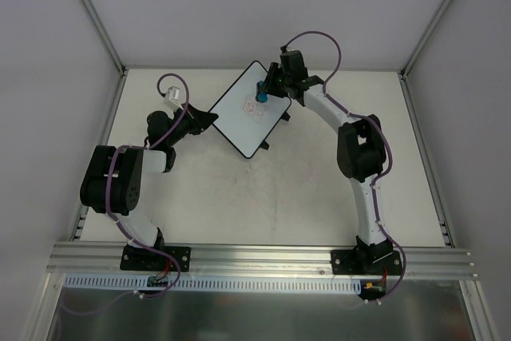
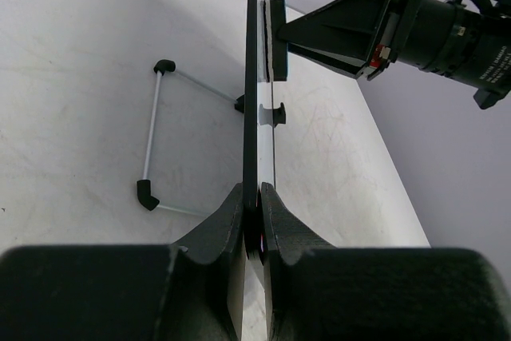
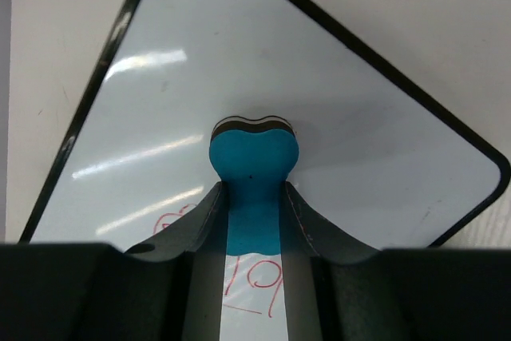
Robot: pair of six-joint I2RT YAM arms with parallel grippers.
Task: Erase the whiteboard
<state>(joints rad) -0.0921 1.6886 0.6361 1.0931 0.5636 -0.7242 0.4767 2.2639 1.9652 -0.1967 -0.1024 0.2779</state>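
Note:
The whiteboard [image 1: 249, 109] lies tilted at the back middle of the table, with red scribbles around its middle. My left gripper [image 1: 209, 118] is shut on its left edge; the left wrist view shows the board edge-on [image 2: 251, 77] between the jaws [image 2: 259, 197]. My right gripper [image 1: 266, 90] is shut on a blue eraser [image 1: 261, 92] pressed to the board. In the right wrist view the eraser [image 3: 253, 157] sits on the white surface [image 3: 319, 77], with red marks [image 3: 255, 281] below it between the fingers.
A wire stand with black tips [image 2: 152, 133] shows under the board in the left wrist view. Small black tabs [image 1: 263, 146] stick out of the board's near edge. White walls and metal frame posts [image 1: 92, 13] enclose the table.

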